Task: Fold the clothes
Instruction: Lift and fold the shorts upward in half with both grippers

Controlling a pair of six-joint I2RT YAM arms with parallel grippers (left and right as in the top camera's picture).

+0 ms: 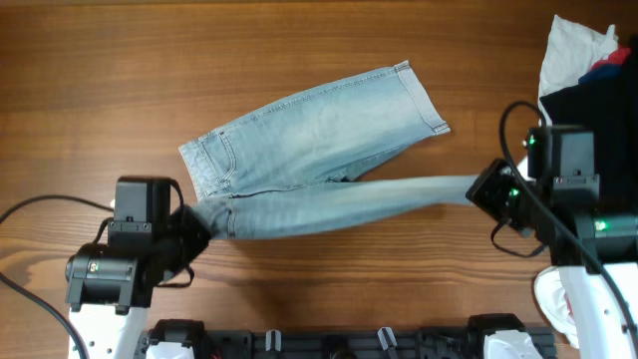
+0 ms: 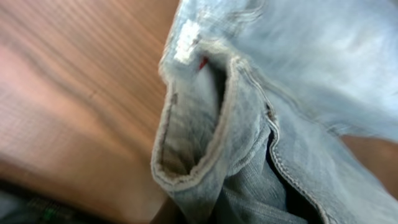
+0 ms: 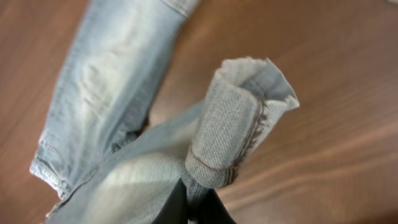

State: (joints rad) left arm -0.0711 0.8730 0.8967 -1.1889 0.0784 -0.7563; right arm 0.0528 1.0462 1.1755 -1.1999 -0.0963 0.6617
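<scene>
One leg of the denim shorts [image 1: 319,135] is stretched lengthwise from the left gripper [image 1: 202,225] (closed on the waistband [image 2: 186,146]) to the right gripper [image 1: 478,189], closed on its hem [image 3: 239,124].

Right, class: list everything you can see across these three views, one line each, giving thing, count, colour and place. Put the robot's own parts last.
denim shorts: one pair, faded light blue, middle of the table; one leg lies flat, the other edge is stretched between the two arms.
garment pile: one pile, white, dark navy and red, far right edge of the table.
table: one, brown wood grain, under everything.
cables: several, black, by each arm.
left fingers: one pair, black, near left, closed on the waistband end of the shorts.
right fingers: one pair, black, right side, closed on a leg hem.
</scene>
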